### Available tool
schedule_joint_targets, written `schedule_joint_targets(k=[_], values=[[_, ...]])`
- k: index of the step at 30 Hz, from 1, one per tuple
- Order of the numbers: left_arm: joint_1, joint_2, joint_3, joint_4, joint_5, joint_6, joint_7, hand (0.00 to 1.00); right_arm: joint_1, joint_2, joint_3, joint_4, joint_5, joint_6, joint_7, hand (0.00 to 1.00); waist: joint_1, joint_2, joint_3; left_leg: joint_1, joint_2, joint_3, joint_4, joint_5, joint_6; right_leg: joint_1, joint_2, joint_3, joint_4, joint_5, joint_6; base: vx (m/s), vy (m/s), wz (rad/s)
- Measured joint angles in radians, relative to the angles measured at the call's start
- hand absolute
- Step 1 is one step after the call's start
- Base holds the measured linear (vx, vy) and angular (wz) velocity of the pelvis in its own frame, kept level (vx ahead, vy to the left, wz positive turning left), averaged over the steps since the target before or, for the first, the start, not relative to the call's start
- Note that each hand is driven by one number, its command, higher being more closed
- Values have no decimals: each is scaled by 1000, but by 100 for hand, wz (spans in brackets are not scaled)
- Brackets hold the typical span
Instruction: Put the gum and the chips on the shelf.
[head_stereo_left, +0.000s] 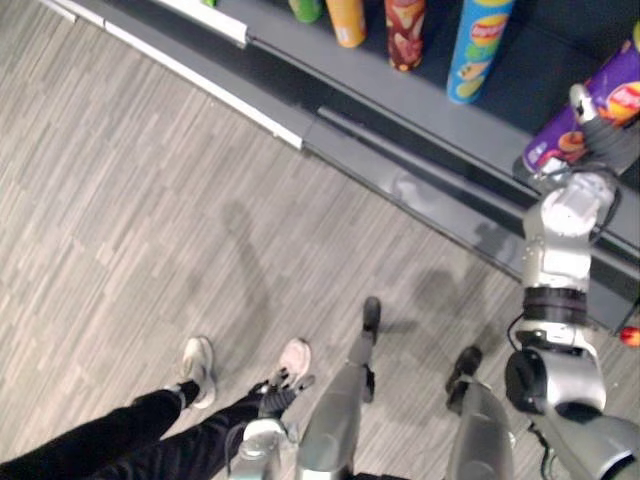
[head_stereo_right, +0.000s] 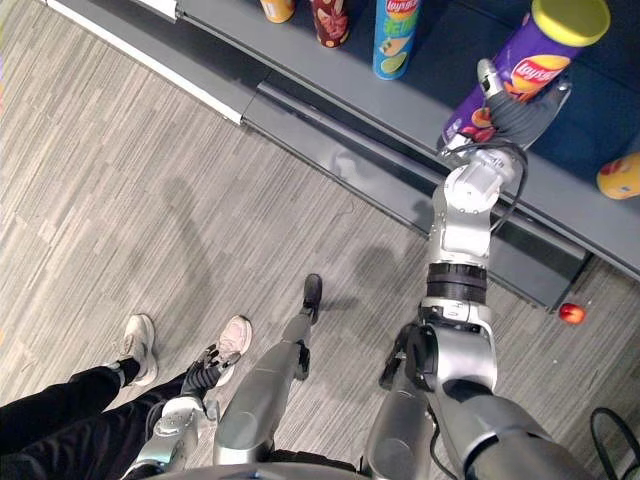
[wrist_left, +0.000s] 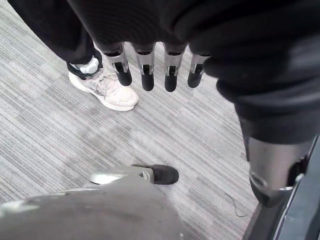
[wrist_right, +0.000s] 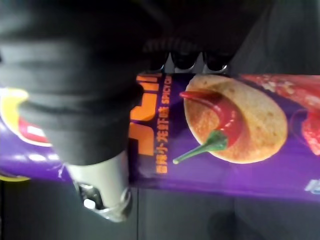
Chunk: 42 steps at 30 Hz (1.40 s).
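Chips: purple can (head_stereo_right: 535, 60) with a yellow lid, upper right of the right eye view, tilted with the lid end uppermost. Right robot hand (head_stereo_right: 512, 118) grasps it around the lower body. The right wrist view shows fingertips (wrist_right: 185, 61) curled over the can's side and the thumb (wrist_right: 100, 195) against the opposite side. The can hangs over the grey shelf (head_stereo_right: 400, 110), lower end close to the board; contact not discernible.

Upright along the shelf at the top edge: blue can (head_stereo_left: 478, 50), red can (head_stereo_left: 404, 30), orange can (head_stereo_left: 346, 20).

Left robot hand (wrist_left: 145, 72) is low at the bottom left, released, fingers straight, above the wood-pattern floor (head_stereo_left: 150, 200). A person's legs in black trousers and pale shoes (head_stereo_left: 293, 362) stand beside it, lower left.

Small red object (head_stereo_right: 571, 313) on the floor at right, below the shelf; too small to identify.
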Motion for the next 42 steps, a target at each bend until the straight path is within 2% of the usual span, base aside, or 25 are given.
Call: schedule_joint_targets(k=[6,9,14,22,26,31,39,40,42], values=[[-19,-7,-18,-4,-41,-1,0,0,-84,-63,-6,39,-29,2,-17,100,11,27,17,-53,-3,-2,0,13,-2,-65,-9,2,29,-4,1,-7,-40,1],[-20,-7,-27,-25,-48,-2,0,0,-103,-84,-14,51,-45,4,-36,100,23,27,17,-77,-5,-2,0,19,-1,-97,-14,5,45,-9,-1,4,-42,0],[-24,-8,-44,-33,-77,-3,-1,0,-147,-106,-14,86,-47,25,-49,100,26,28,16,-100,-9,-4,0,22,1,-128,-20,9,61,-14,-1,7,-42,1],[-34,-16,-63,-63,-77,-10,-2,0,-175,-143,-13,103,-47,30,-66,100,37,29,16,-121,-22,-1,0,24,0,-174,-41,23,111,-37,0,13,-42,2],[-38,-18,-85,-79,-79,-19,-4,0,-191,-151,-13,103,-47,30,-67,100,36,31,15,-137,-32,0,0,25,-2,-208,-59,28,149,-59,-1,6,-55,5],[-46,-21,-87,-111,-90,-24,-5,0,-191,-185,-14,94,-47,31,-71,100,50,31,14,-151,-37,2,0,31,-4,-232,-68,32,169,-67,-1,13,-52,3],[-54,-48,-86,-133,-115,-23,-6,0,-191,-187,-6,47,-68,33,-75,100,51,31,14,-170,-50,13,0,31,-5,-277,-91,51,219,-86,-2,6,-56,2],[-53,-50,-86,-138,-116,-23,-6,0,-191,-187,-4,46,-68,34,-75,0,51,31,14,-170,-50,18,0,32,-4,-278,-91,53,220,-86,-2,5,-44,-6],[-54,-54,-86,-142,-115,-24,-8,0,-191,-187,8,43,-69,34,-74,0,50,31,14,-170,-51,26,0,33,-3,-282,-93,59,220,-86,-2,4,-37,-6]])
